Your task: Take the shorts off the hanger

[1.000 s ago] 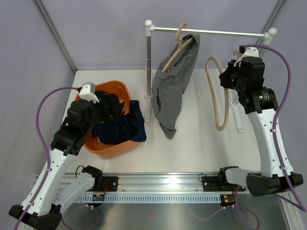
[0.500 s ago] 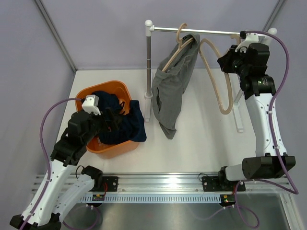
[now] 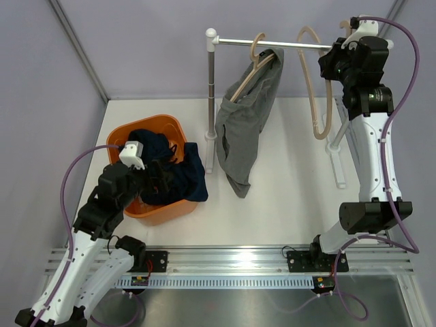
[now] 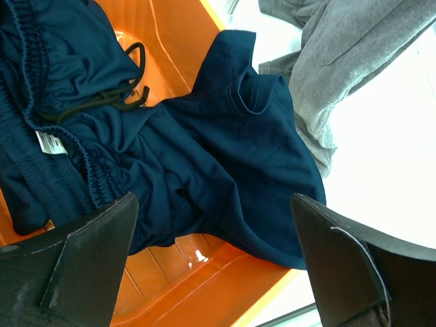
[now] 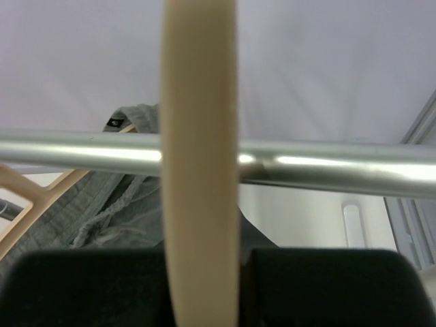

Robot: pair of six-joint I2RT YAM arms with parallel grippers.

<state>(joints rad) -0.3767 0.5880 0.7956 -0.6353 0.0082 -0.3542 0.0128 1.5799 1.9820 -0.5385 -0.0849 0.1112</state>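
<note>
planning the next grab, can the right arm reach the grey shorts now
Probably not yet: the right gripper is shut on the empty hanger. Otherwise the way to the grey shorts looks free.

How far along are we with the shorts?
Done: dark navy blue cloth shorts lie in the orange plastic tub, left pincer open over them. In hand: right pincer grips an empty beige hanger at the metal rail. Left: larger grey cloth shorts hang on a second beige hanger there.

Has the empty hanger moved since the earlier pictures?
Yes. The empty hanger rose toward the rail; its top now crosses it, held by the right gripper.
</note>
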